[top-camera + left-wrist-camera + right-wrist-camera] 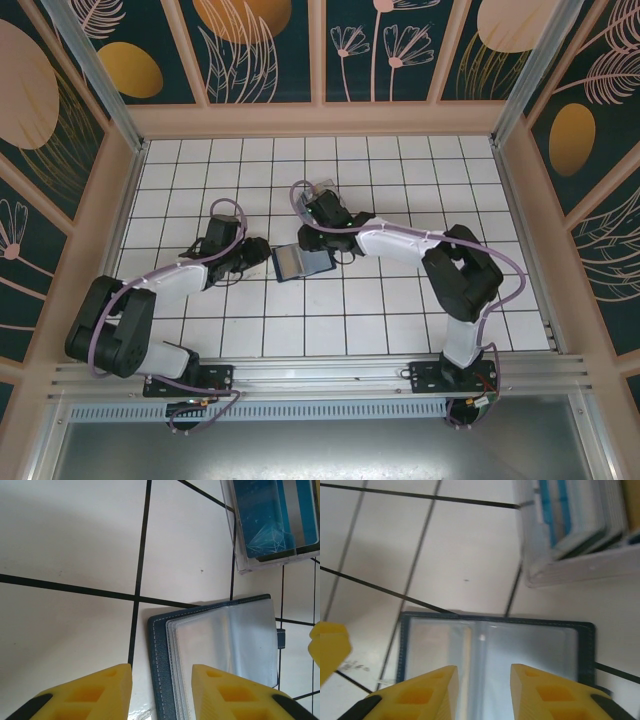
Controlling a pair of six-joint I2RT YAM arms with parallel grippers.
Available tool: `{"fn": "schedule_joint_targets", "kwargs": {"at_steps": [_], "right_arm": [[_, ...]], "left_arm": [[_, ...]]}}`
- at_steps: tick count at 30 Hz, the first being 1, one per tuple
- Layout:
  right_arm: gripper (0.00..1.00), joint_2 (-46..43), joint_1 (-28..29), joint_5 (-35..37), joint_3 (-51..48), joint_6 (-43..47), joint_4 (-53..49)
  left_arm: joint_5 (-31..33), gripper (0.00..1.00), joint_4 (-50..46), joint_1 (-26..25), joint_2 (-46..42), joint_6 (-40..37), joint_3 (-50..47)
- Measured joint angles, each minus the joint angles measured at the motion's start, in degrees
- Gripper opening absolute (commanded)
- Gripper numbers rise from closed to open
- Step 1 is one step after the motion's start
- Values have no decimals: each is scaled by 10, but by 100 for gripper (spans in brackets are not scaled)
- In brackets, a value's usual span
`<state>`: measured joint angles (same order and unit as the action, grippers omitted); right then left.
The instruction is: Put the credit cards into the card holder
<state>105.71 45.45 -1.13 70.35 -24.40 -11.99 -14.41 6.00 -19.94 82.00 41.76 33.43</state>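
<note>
From above, the left gripper [262,254] and right gripper [306,240] flank the open dark blue wallet [300,263]; the clear card holder [320,187] stands just beyond it.

At the left wrist, the jaws stand apart and empty at the wallet's stitched edge. Blue credit cards [260,515] sit in the card holder.

At the right wrist, the jaws stand apart and empty over the wallet's clear sleeves [495,650]. Whether a card remains there I cannot tell. If one does, one gripper should pin the cover while the other slides it out flat.

A dark blue wallet [300,262] lies open, clear sleeves facing up, on the white tiled table [380,320].
</note>
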Motion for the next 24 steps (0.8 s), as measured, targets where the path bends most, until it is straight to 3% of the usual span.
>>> {"fn": "schedule_joint_targets", "kwargs": {"at_steps": [11, 20, 24], "right_arm": [[37, 31, -130, 12, 176, 44, -50], [37, 176, -139, -27, 290, 84, -106], [37, 187, -139, -52, 300, 91, -116]], "left_arm": [[17, 43, -5, -7, -33, 1, 3], [32, 46, -15, -7, -46, 1, 3], [33, 47, -16, -7, -46, 3, 3]]}}
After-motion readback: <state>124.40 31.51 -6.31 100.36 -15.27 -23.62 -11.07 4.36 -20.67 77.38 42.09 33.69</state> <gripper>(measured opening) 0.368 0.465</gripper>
